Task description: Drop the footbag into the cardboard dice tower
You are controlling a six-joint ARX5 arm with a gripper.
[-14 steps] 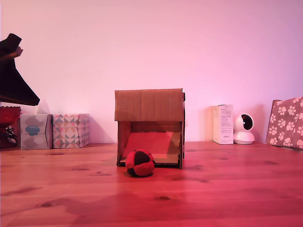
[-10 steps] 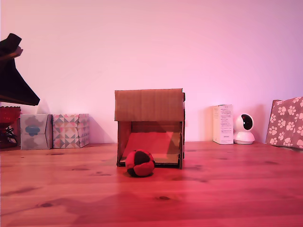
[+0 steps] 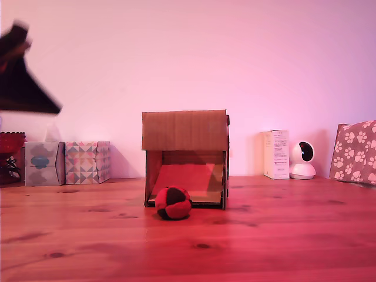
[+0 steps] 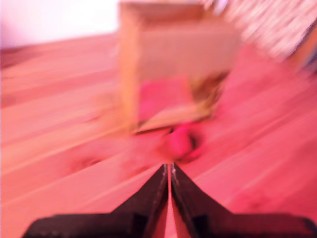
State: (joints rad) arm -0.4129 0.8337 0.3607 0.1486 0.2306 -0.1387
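Pincer [image 4: 169, 171] was closed, empty. Footbag [image 3: 173, 202] sat on counter [image 3: 264, 235], touching front edge of cardboard dice tower [image 3: 185, 130]. White carton [image 3: 276, 154] print was unreadable.

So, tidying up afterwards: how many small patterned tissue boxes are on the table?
2: tissue boxes side by side at the exterior view's left, one blue-patterned, one with triangles. Others could be out of frame.

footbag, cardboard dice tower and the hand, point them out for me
footbag [image 3: 174, 203], exterior view, on its black middle panel
cardboard dice tower [image 3: 185, 130], exterior view, on the solid upper front panel
hand [image 4: 169, 171], wrist view, at the narrow slit between its dark fingertips
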